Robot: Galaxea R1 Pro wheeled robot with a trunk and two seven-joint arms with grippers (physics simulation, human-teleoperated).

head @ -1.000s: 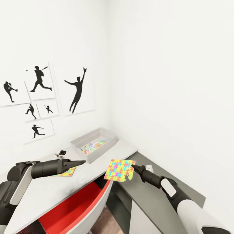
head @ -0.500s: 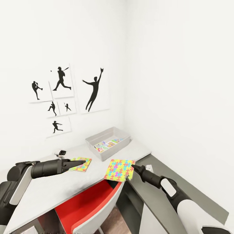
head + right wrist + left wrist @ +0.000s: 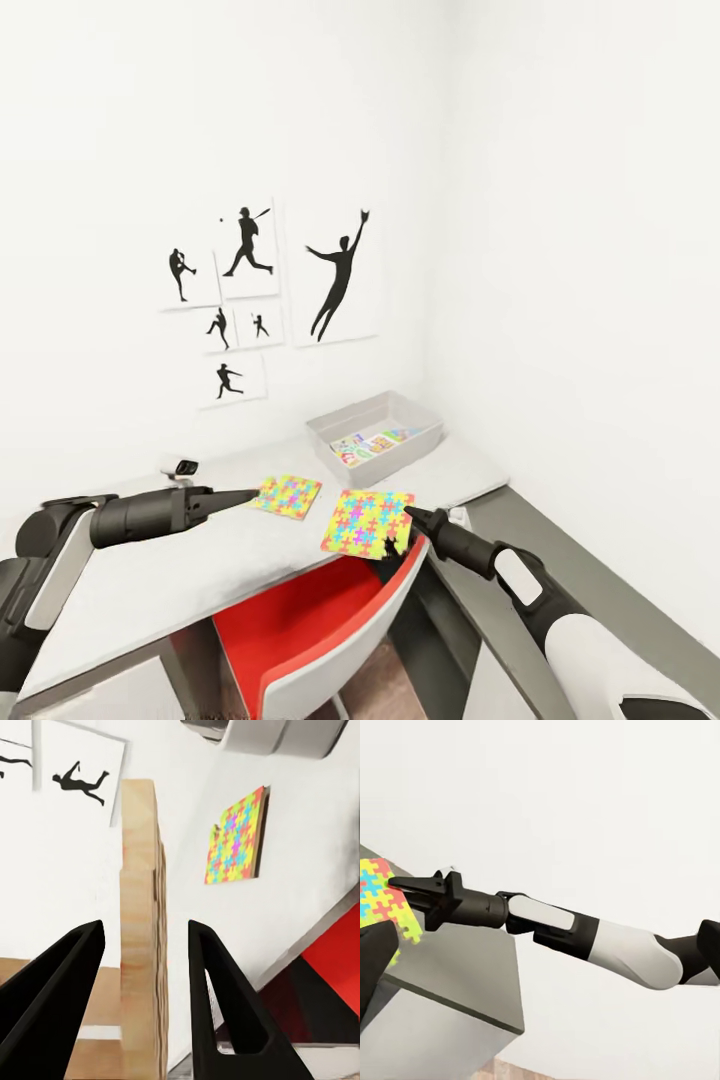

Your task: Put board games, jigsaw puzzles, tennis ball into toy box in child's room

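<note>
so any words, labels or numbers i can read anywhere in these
None can be read.
Board games in the toy box: colourful printed lids, any lettering too small and blurred.
Wall posters: black baseball-player silhouettes, no text.
Jigsaw puzzles: coloured pieces, no print.

Bright, even, diffuse light fills every view, with no visible source. The plain white walls (image 3: 560, 200) render nearly blown out, the corner barely shaded. Shadows are faint and soft, deepest beneath the pale grey worktop (image 3: 180, 570). Everything is sharp, without glare or blur; verticals lean toward the head view's edges.
</note>
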